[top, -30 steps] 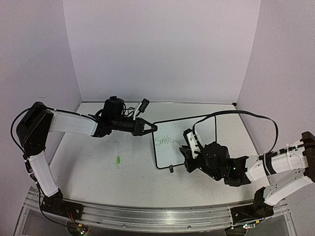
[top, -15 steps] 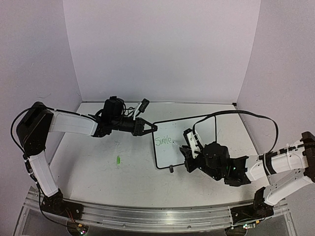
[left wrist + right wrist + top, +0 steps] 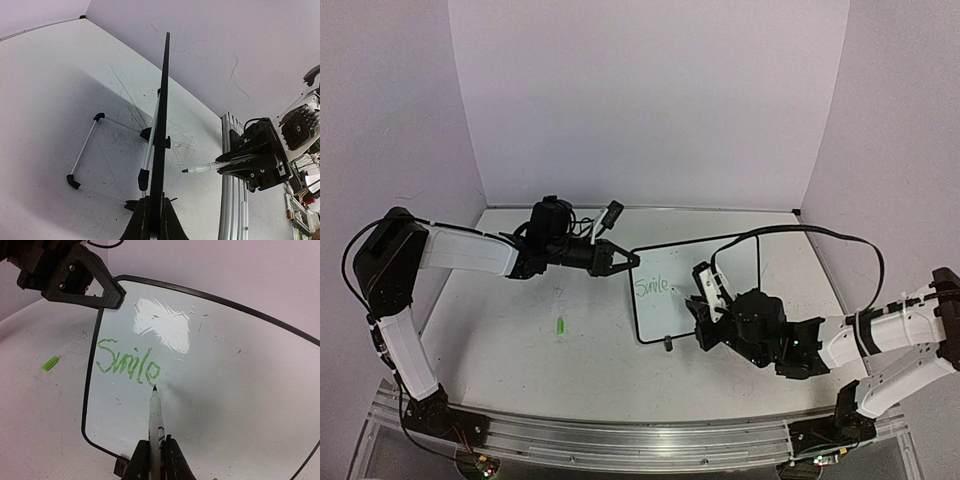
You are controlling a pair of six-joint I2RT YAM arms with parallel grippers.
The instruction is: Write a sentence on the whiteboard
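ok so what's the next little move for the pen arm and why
Probably slide the marker tip slightly right along the line and start the next word. The right gripper holds it just below the e of the green Smile, the only word written; the whiteboard is bare to the right, and the left gripper clamps its corner.

It looked like a robotics lab test booth: plain pale walls (image 3: 650,100) boxed in a scribbled white desk (image 3: 520,360), with two robot arms (image 3: 465,250) bolted along an aluminium rail (image 3: 640,440).
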